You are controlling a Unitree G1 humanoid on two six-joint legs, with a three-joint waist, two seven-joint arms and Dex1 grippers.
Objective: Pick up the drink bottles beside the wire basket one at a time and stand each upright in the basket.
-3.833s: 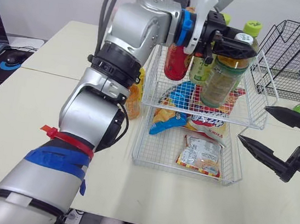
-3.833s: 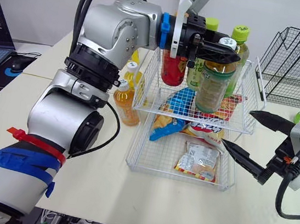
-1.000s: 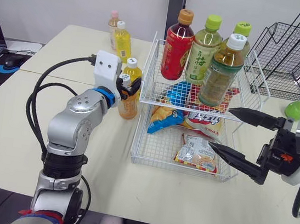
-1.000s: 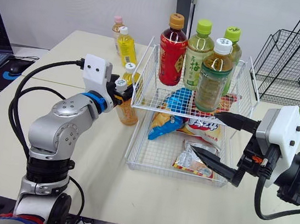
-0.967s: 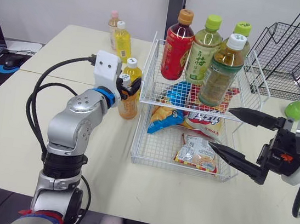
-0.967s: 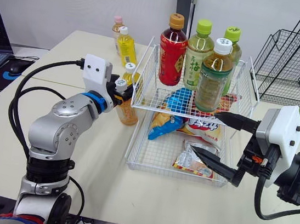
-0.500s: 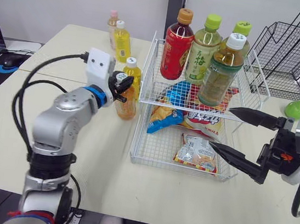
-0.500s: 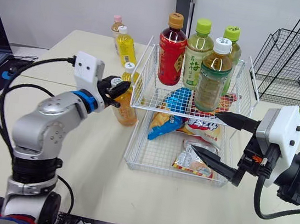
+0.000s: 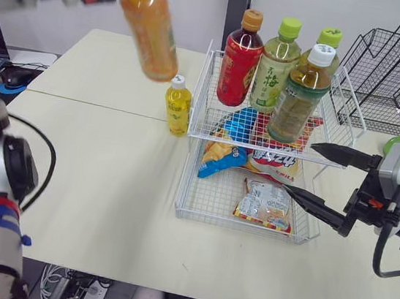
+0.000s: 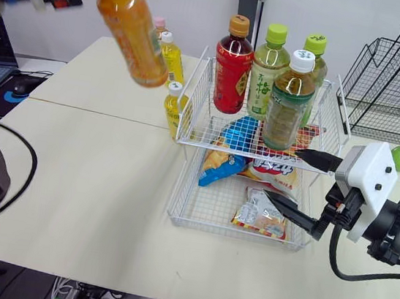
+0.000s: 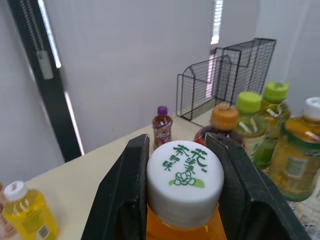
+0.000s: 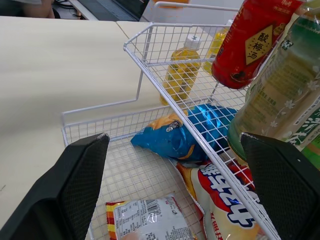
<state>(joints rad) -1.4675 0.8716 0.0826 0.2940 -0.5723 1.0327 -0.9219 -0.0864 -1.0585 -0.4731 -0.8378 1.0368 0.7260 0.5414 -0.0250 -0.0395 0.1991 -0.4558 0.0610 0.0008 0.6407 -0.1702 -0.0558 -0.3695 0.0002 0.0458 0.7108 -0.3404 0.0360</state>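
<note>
Left gripper (image 11: 182, 150): fingers clamped on the white cap (image 11: 184, 175) of the orange bottle (image 9: 149, 32), which hangs tilted high above the table (image 9: 94, 172), left of the wire basket (image 9: 241, 226) and clear of it. Right gripper (image 9: 301, 168): jaws spread wide, empty, just beside the basket's right side. Upper tier holds 4 upright bottles (image 9: 274, 63). 1 small yellow bottle (image 9: 178, 106) stands on the table just beside the basket's left wall

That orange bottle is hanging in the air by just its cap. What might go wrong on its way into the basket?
1. The left gripper pinches only the cap, and the orange bottle hangs tilted. It might slip, or land slanted and topple.
2. The basket has four bottles on its top shelf. Lowering another could knock the red bottle nearest that side.
</note>
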